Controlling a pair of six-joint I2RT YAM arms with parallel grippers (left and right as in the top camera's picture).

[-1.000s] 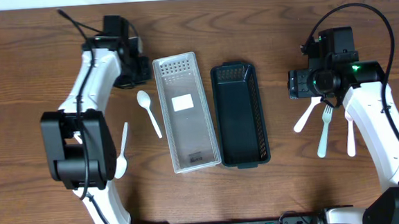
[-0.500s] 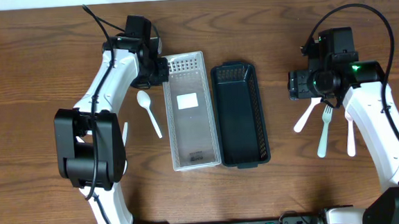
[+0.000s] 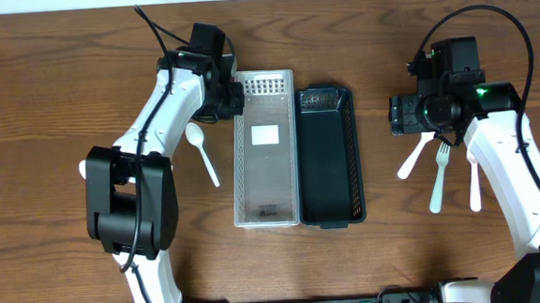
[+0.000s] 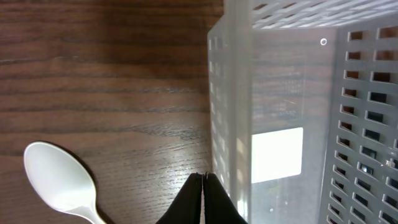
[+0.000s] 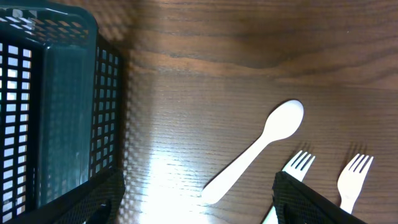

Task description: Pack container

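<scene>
My left tool [image 4: 203, 186], tips pinched shut, sits at the long wall of the clear tray [image 3: 264, 150], which touches the dark basket [image 3: 327, 155] on the worktop [image 3: 40, 81], while my right tool [image 5: 196, 208] gapes empty above spoon [image 5: 281, 122] and forks [image 5: 298, 163], light, slick plastic that I judge best pinched mid-handle.

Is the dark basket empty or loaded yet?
Empty: the dark basket shows only its bare floor; the spoons and forks lie on the table.
</scene>
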